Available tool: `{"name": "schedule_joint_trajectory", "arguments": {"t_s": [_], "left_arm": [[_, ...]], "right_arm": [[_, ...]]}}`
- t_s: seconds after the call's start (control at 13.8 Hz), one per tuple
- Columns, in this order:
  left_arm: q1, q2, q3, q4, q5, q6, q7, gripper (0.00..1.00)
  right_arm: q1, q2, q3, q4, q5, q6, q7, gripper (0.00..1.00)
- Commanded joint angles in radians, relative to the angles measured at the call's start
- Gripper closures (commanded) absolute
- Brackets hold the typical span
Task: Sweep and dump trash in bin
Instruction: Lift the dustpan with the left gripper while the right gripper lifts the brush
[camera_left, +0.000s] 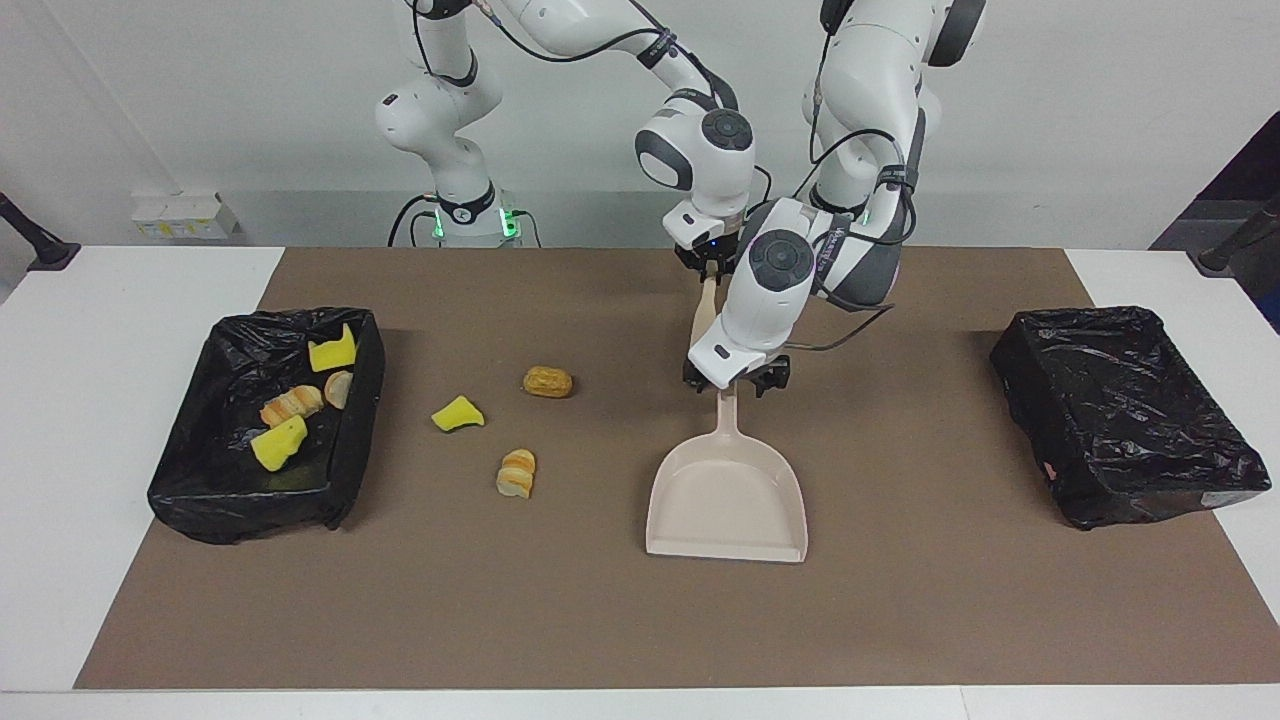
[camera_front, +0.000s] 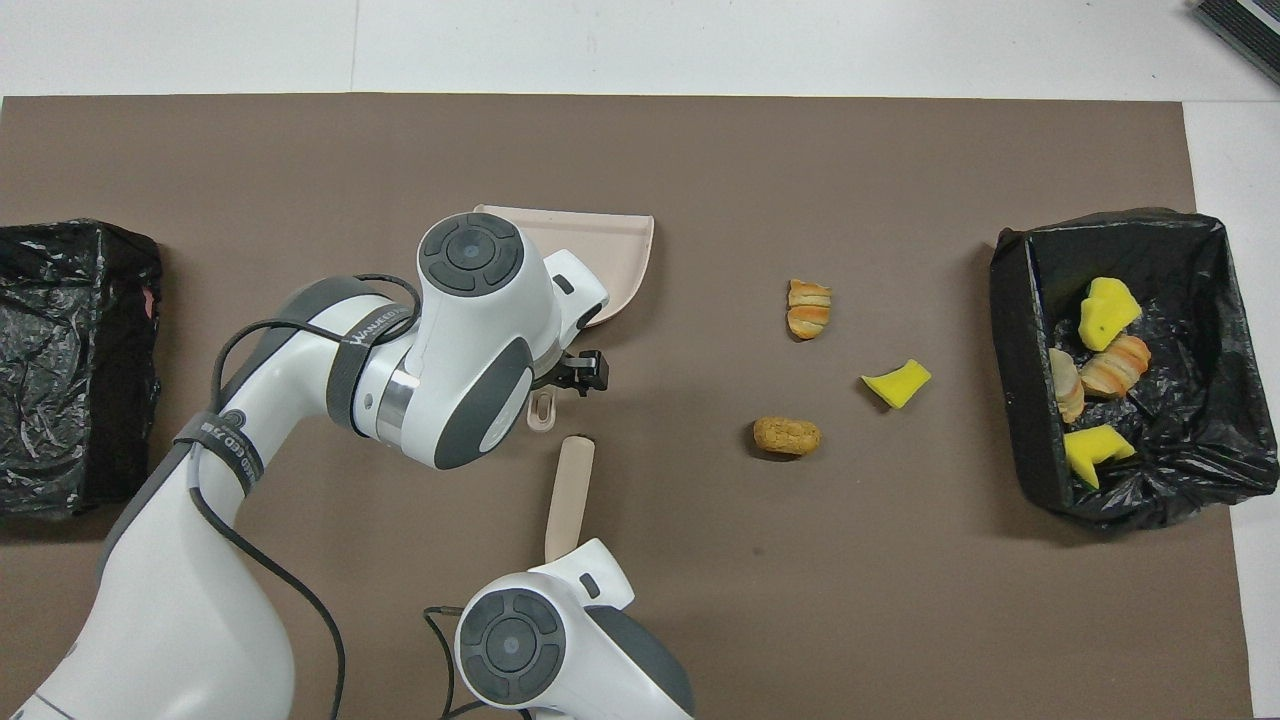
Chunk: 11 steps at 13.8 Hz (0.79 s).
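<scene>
Right fingers on brush handle

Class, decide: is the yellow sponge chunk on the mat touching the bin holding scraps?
Apart. The overhead view shows bare mat between the yellow sponge chunk and the bin.

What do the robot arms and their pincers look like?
Both arms are glossy white with rounded grey joint caps and grey bands. Black cables loop along them, and green lights glow at their bases. The left pincer and the right pincer are small, black and two-fingered.
</scene>
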Motion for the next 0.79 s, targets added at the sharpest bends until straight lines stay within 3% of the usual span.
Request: {"name": "schedule_joint_trajectory", "arguments": {"t_s": [0.0,0.07,0.36,0.51,0.72], "left_arm": [[-0.022,-0.007,0.014,-0.015,0.003,-0.013,-0.016,0.87],[-0.016,-0.006,0.014,-0.015,0.003,-0.005,-0.013,1.0],[0.011,-0.01,0.016,0.008,0.014,-0.027,0.083,1.0],[0.039,-0.026,0.036,0.025,0.021,-0.089,0.214,1.0],[0.079,-0.047,0.048,0.064,0.137,-0.133,0.445,1.0]], "right_arm": [[-0.003,-0.003,0.002,0.0,-0.017,0.013,0.022,1.0],[-0.005,-0.014,0.0,0.0,-0.015,0.005,0.025,1.0],[-0.046,-0.106,-0.009,-0.053,-0.02,-0.091,0.041,1.0],[-0.106,-0.227,-0.007,-0.146,-0.021,-0.117,0.027,1.0],[-0.193,-0.37,-0.007,-0.246,-0.034,-0.188,0.019,1.0]]}}
